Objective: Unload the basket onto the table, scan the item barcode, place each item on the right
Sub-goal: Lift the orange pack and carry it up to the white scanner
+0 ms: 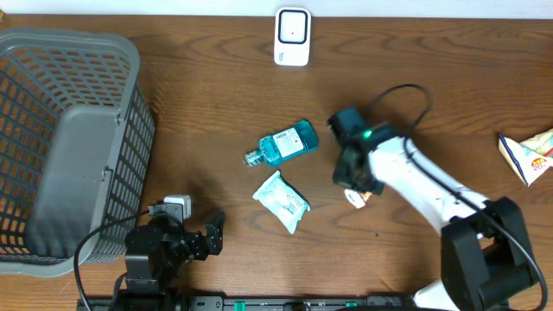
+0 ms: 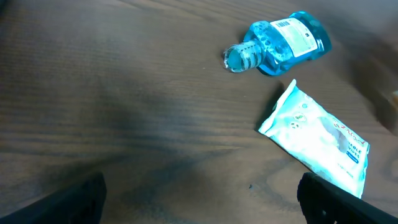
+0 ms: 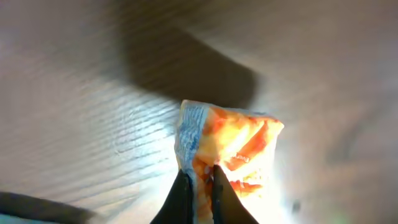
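Closest to the right wrist lens, the right gripper (image 3: pixel 198 186) has its fingers pressed together on the lower edge of an orange-and-white packet (image 3: pixel 230 146), pinching it. I cannot tell whether the packet is clear of the table (image 3: pixel 74 112). From overhead I see that gripper (image 1: pixel 354 180) right of centre, the packet (image 1: pixel 356 198) poking out beneath it. My left gripper (image 1: pixel 206 238) sits near the front edge beside the basket (image 1: pixel 130 147), fingers spread wide with nothing between them. Ahead of it lie a blue bottle (image 1: pixel 283 144) on its side and a wipes pack (image 1: pixel 282 201), near each other but apart. A white scanner (image 1: pixel 292 36) stands at the far edge, well apart from the packet.
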`<state>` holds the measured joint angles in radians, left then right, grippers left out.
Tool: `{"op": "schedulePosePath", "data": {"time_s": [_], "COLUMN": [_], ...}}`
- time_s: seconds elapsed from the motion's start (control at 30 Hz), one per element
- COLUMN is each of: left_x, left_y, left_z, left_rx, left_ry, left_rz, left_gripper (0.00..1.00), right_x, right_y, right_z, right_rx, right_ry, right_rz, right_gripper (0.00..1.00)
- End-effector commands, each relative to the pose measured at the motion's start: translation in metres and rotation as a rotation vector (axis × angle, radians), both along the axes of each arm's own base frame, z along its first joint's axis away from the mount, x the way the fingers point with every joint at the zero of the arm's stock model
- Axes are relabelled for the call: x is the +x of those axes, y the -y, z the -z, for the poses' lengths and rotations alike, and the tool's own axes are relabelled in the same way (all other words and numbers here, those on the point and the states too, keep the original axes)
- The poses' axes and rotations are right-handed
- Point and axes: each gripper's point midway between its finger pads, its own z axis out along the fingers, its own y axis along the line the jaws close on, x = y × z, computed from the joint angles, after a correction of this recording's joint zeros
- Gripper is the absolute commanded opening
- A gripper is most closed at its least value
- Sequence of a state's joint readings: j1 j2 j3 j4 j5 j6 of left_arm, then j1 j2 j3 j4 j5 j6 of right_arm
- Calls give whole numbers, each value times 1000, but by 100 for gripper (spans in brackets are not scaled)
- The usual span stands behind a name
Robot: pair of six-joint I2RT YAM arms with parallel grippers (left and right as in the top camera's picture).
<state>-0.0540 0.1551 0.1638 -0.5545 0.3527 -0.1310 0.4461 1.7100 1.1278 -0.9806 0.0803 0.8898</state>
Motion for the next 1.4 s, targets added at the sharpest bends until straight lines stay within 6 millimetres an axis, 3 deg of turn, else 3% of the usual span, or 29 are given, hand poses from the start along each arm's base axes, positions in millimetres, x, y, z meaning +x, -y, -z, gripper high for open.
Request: {"op": "schedulePosePath", "data": {"time_s": [0.0,0.3,0.6,0.97,1.03,1.13,1.27,1.37], "left_x": [-2,-2,-2,-2,-2,-2,-2,-2], "left_y": [-2,-2,-2,-2,-2,-2,-2,-2], "left_z": [7,7,7,7,7,7,7,7], "left_rx": [1,1,1,1,1,1,1,1], "left_ry": [-23,-23,-23,-23,-23,-23,-23,-23], "left_rz": [-10,-11,-10,-10,-10,-10,-10,-11], "left_gripper": [98,98,98,98,98,98,98,98], "right_x": [-6,-57,-57,-48,-39,-16,26,66], "right_y": [-16,-52,-87,-91,-95,-102,-115,-125], "right_z": [-18,-54,-85,-85,-84,-84,-92,-108], "right_rx": [164,436,647,695,743,874,1005,1054], "right_ry": [-101,-561,-750,-716,-658,-468,-154,101], "right_rz": [355,803,893,861,777,470,90,-95], "right_gripper": [1,1,1,1,1,1,1,1]}}
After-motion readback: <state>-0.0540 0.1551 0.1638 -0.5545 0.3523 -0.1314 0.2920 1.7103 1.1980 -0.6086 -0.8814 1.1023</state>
